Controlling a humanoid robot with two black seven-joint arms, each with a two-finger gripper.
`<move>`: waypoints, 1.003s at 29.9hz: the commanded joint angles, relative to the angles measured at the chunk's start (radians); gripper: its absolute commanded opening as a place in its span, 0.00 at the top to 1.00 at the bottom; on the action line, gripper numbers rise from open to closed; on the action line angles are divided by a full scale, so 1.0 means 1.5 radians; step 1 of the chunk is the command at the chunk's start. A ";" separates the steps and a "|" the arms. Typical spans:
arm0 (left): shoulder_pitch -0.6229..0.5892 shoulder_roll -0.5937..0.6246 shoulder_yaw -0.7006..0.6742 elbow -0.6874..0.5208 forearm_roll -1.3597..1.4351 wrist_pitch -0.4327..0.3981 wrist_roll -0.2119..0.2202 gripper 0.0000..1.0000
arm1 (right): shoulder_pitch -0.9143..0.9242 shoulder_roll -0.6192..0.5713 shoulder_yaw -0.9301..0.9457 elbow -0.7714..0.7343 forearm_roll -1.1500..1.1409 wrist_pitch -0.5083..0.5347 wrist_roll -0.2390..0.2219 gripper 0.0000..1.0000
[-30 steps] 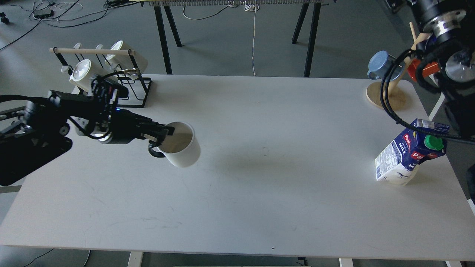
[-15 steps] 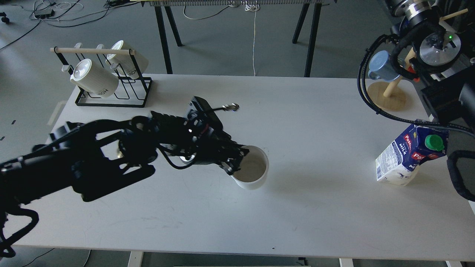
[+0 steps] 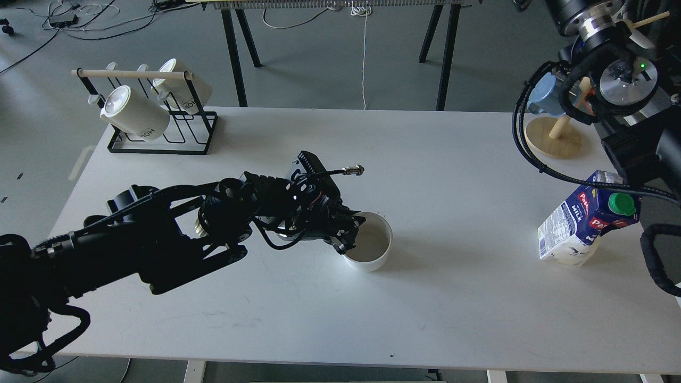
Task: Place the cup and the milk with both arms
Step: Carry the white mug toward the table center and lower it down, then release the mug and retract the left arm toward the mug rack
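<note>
A white cup (image 3: pixel 372 250) stands upright, mouth up, near the middle of the white table (image 3: pixel 452 159); whether it touches the top I cannot tell. My left gripper (image 3: pixel 348 234) is shut on its left rim, one finger inside the cup. A blue and white milk carton (image 3: pixel 572 229) with a green cap leans to the right at the table's right edge. My right gripper (image 3: pixel 633 207) is open and holds nothing, well above the height of the table top; most of it is hidden at the frame's edge.
A black wire rack (image 3: pixel 175 130) with two white mugs stands at the back left. A wooden mug tree (image 3: pixel 553 138) with a blue mug (image 3: pixel 545 96) stands at the back right, close behind my right arm. Table legs and cables lie beyond.
My left gripper has carried the cup from near the rack rightwards to the table's middle, turned it upright and lowered it. The right arm's upper joints shifted; the carton has stayed put.
</note>
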 commanded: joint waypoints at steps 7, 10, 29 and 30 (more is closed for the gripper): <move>0.042 0.033 -0.055 0.002 -0.030 -0.001 -0.008 0.08 | -0.029 -0.044 0.015 0.031 0.006 0.000 -0.001 0.00; 0.054 0.055 -0.080 0.002 -0.070 0.009 -0.007 0.04 | -0.062 -0.071 0.016 0.080 0.006 0.000 -0.001 0.00; 0.053 0.138 -0.352 0.048 -0.792 -0.001 -0.008 0.02 | -0.408 -0.362 0.154 0.438 0.067 0.000 0.035 0.00; 0.054 0.138 -0.358 0.058 -0.839 -0.001 -0.007 0.02 | -0.436 -0.367 0.167 0.458 0.079 0.000 0.037 0.00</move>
